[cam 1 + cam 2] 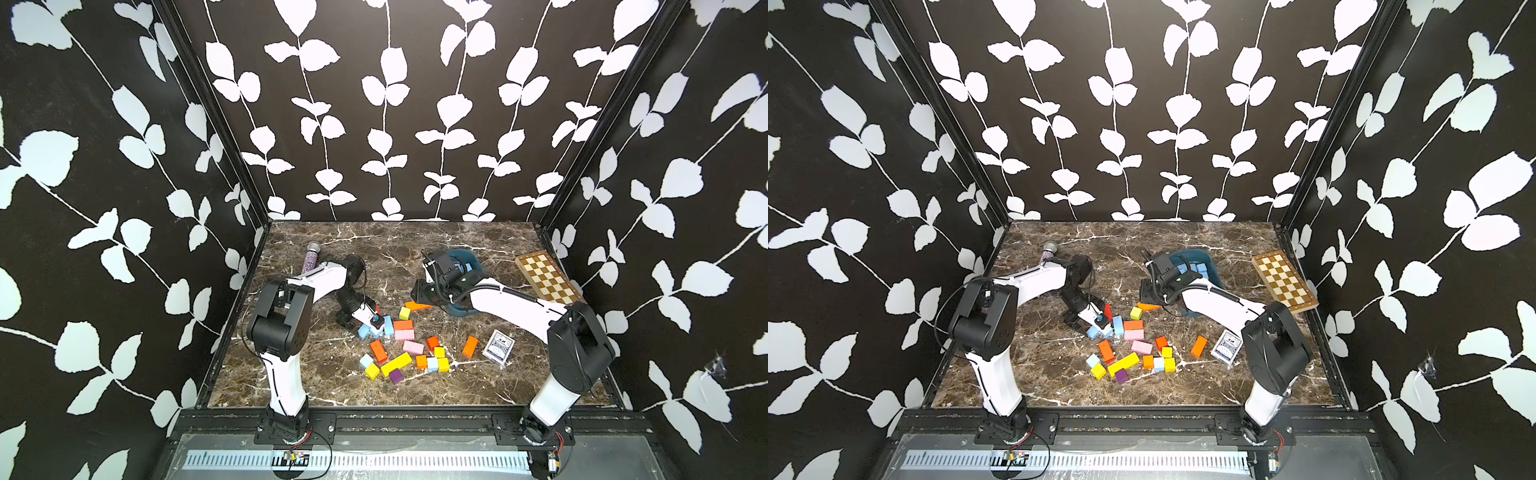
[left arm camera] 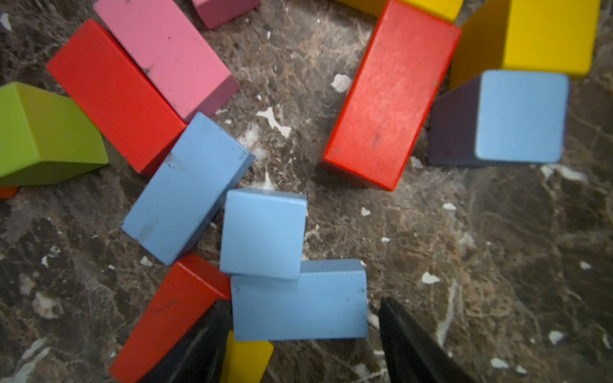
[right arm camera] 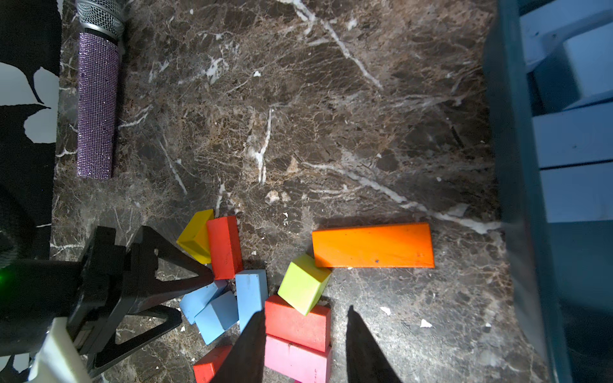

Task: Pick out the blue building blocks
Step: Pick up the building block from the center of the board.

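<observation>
Marble tabletop [image 2: 464,248], cluttered: left gripper [image 2: 305,305] spread astride a blue bar [image 2: 298,318]; closing may snag the touching red block [image 2: 172,318]; right gripper [image 3: 306,311] spread, empty.

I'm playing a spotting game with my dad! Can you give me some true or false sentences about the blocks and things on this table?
1. A purple microphone lies on the table. True.
2. Every block that is blue has been put away. False: several blue blocks lie on the table, outside the teal tray.
3. The chessboard is by the left arm. False: it lies by the right arm.
4. The left tool is open over a blue bar. True.
</observation>
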Available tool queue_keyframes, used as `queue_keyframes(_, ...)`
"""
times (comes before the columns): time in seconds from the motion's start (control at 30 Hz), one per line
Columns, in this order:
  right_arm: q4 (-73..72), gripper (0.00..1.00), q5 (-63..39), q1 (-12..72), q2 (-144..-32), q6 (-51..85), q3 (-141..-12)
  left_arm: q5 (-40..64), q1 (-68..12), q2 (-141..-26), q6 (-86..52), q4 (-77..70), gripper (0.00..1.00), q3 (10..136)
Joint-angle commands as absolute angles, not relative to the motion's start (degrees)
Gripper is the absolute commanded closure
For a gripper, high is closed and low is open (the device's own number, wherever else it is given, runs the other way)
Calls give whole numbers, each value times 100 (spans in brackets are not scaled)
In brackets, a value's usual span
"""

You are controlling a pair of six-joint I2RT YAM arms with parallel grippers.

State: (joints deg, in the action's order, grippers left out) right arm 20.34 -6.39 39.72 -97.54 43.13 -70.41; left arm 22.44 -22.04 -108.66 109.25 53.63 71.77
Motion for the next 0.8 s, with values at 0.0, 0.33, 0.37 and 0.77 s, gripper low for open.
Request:
queue_keyframes(0.0,1893,61,-536,4023,-9562,4395,-7012,2237,-2224,-10883,10909,5499,29,7066)
queue_keyframes(0.33,1841,61,-433,4017,-9611,4343,-7058,2098,-2284,-10726,10447,5200,28,6828)
queue_keyframes(0.37,1838,61,-432,4018,-9615,4329,-7066,2062,-2302,-10710,10380,5096,28,6770)
queue_keyframes(0.77,1762,61,-453,4016,-9665,4354,-7028,1849,-2338,-10650,10034,4488,42,6446)
